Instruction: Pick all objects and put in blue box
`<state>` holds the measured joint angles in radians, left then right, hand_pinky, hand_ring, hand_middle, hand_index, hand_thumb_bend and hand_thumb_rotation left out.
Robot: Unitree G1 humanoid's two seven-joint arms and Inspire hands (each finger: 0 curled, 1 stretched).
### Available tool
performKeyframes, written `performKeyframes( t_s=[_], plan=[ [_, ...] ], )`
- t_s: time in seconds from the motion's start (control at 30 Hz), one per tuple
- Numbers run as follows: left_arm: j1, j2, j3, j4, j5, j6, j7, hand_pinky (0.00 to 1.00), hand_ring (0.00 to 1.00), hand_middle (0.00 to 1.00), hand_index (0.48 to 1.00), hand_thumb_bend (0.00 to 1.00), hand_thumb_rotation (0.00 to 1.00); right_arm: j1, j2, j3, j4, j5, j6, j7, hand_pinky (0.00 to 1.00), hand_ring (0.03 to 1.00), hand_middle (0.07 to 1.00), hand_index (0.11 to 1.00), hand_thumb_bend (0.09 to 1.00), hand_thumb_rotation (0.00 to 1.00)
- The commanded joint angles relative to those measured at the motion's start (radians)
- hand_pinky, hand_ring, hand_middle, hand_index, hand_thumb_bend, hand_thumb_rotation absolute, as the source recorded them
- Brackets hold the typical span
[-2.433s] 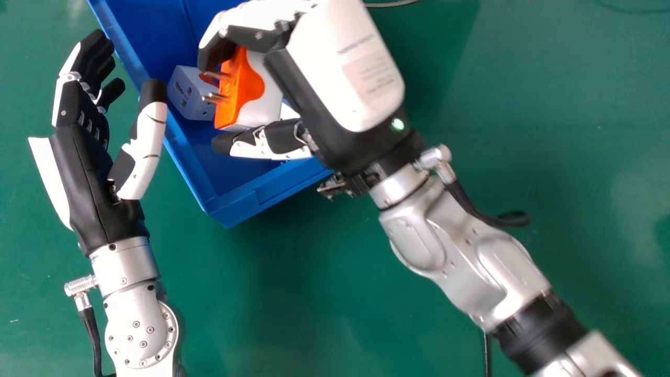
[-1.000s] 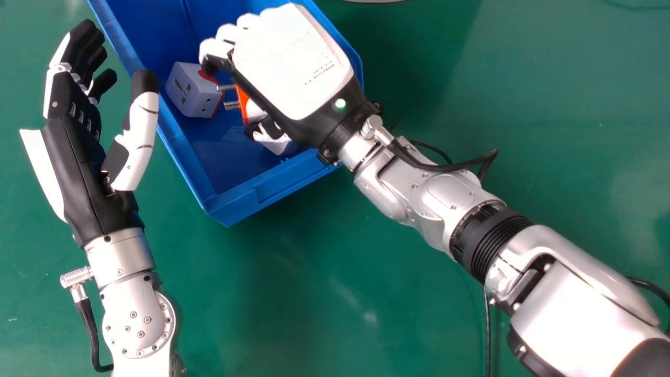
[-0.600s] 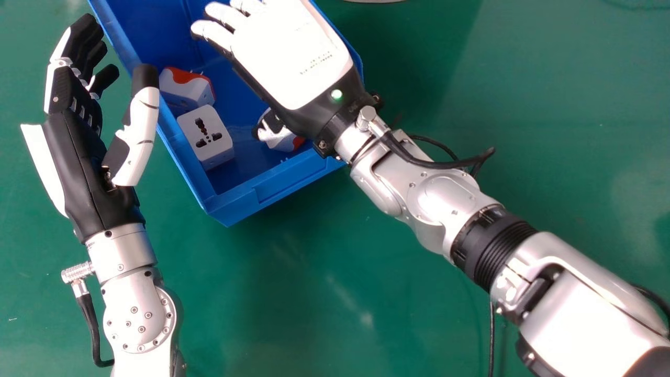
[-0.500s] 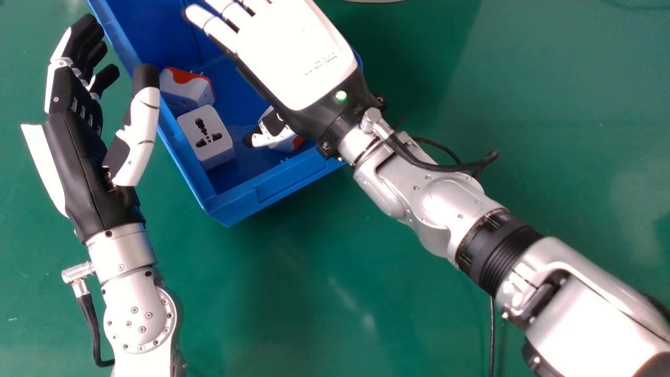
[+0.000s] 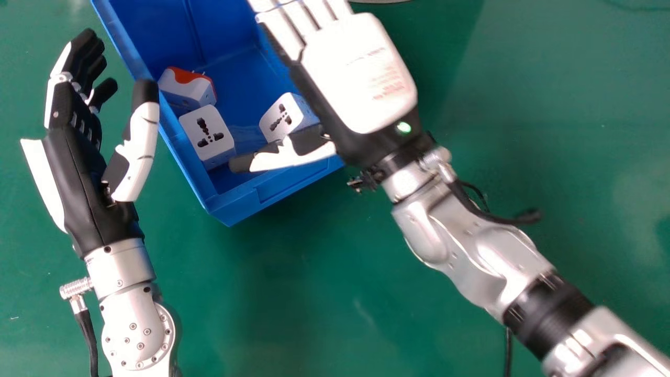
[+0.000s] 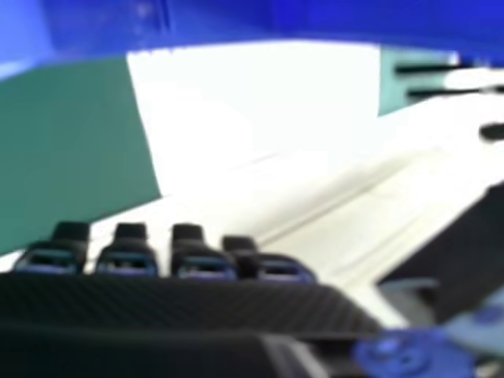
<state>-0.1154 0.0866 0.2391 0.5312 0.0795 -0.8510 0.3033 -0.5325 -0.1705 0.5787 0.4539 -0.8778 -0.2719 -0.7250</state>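
My right hand (image 5: 361, 78) was spread, holding nothing; the socket adapter (image 5: 275, 114) beside its thumb seemed light and stiff, best taken by its sides.

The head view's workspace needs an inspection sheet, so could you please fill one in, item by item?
Surface: green table, dry-looking where bare.
Job's things: blue box holds an orange-and-white adapter, a socket-up adapter beside it, and a third adapter near the right thumb.
Clutter: pale fleck, far left.
Hands: left hand open beside the box; right hand open, over the box's right side.
Cables: black cable along the left forearm; another cable at the bottom edge.
Surroundings: grey rim, top edge, unidentified.
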Motion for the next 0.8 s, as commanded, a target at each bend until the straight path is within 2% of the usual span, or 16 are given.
performKeyframes(
  t_s=[0.0,0.1,0.17,0.2,0.37,0.43,0.5,0.57,0.67,0.77],
  plan=[
    [0.009,-0.002,-0.005,-0.025,0.008,-0.016,-0.005,0.81,0.84,0.84,0.802,0.6,0.43,0.071,0.008,-0.048,-0.065,0.052,-0.049,-0.056,1.0,1.0,1.0,1.0,0.906,0.76],
    [0.015,0.001,-0.004,-0.022,0.007,-0.021,-0.007,0.81,0.84,0.83,0.803,0.61,0.43,0.161,0.014,-0.085,-0.1,0.098,-0.11,-0.087,0.98,1.0,1.0,1.0,0.898,0.83],
    [0.019,0.001,-0.004,-0.017,0.0,-0.024,-0.013,0.81,0.84,0.83,0.802,0.61,0.44,0.217,0.025,-0.109,-0.115,0.123,-0.143,-0.113,0.97,1.0,1.0,1.0,0.891,0.85],
    [0.02,0.002,-0.003,-0.013,0.002,-0.025,-0.012,0.81,0.84,0.83,0.801,0.61,0.44,0.243,0.033,-0.121,-0.118,0.141,-0.163,-0.122,0.94,0.991,1.0,1.0,0.883,0.87],
    [0.017,0.001,-0.002,0.011,-0.002,-0.035,-0.02,0.81,0.84,0.83,0.795,0.62,0.45,0.347,0.072,-0.148,-0.105,0.226,-0.285,-0.121,0.88,0.971,0.992,1.0,0.849,0.93],
    [0.013,0.001,-0.001,0.018,-0.006,-0.04,-0.022,0.81,0.84,0.83,0.793,0.63,0.45,0.381,0.077,-0.153,-0.113,0.225,-0.299,-0.116,0.89,0.97,0.993,1.0,0.825,0.96],
    [0.01,0.002,0.001,0.022,-0.015,-0.046,-0.03,0.81,0.84,0.83,0.793,0.63,0.45,0.407,0.086,-0.161,-0.113,0.244,-0.33,-0.106,0.89,0.968,0.992,1.0,0.811,0.97],
    [0.011,0.006,0.001,0.025,-0.016,-0.051,-0.032,0.81,0.84,0.83,0.793,0.64,0.45,0.427,0.097,-0.172,-0.116,0.275,-0.356,-0.084,0.89,0.967,0.99,1.0,0.799,0.97],
    [0.014,0.01,0.004,0.029,-0.007,-0.052,-0.027,0.81,0.83,0.83,0.793,0.65,0.46,0.453,0.112,-0.195,-0.129,0.308,-0.368,-0.05,0.91,0.968,0.987,0.998,0.779,0.98],
    [0.019,0.009,0.005,0.031,-0.014,-0.053,-0.03,0.8,0.83,0.82,0.789,0.66,0.47,0.481,0.134,-0.224,-0.141,0.372,-0.373,-0.002,0.92,0.972,0.982,0.99,0.732,0.99]
  ],
)
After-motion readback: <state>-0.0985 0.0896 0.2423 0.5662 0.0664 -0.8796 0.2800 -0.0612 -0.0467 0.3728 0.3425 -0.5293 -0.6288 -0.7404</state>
